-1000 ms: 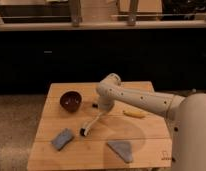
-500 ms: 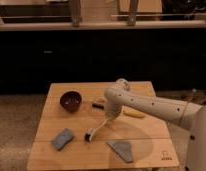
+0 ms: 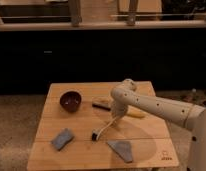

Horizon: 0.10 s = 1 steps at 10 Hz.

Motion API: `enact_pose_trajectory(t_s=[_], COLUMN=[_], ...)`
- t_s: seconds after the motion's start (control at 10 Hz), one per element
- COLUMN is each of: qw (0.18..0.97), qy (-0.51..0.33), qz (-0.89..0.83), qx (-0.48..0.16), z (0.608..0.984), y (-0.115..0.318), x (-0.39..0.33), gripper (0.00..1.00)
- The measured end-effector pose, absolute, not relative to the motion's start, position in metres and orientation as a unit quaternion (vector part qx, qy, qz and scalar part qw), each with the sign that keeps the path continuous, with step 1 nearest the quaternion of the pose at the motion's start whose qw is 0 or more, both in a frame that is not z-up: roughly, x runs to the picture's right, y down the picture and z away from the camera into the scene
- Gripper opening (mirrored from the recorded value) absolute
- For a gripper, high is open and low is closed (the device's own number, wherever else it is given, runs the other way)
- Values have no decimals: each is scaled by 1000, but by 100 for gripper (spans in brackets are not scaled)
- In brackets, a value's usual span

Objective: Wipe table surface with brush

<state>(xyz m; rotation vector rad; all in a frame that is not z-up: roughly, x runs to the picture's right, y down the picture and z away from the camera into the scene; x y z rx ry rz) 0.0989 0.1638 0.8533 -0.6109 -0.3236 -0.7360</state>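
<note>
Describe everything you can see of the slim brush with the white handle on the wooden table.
The slim dish brush with a long white handle has a small round black bristle head. It looks like plastic. It lies slanted: the head points down-left and touches the light bamboo-coloured wooden tabletop near its middle, between two grey-blue pieces. The handle rises up-right into the robot's white hand, which hides its upper end. Nothing else touches it.

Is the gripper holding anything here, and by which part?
The gripper holds the brush by the upper end of its white handle; the black bristle head rests on the table surface.
</note>
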Motion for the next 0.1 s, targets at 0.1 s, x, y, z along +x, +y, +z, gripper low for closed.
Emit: enact_pose_trajectory(t_s=[0.1], qw=[882], qy=[-150], qz=[-340], qx=[-289], z=[860], y=[154], x=[99], gripper=[5])
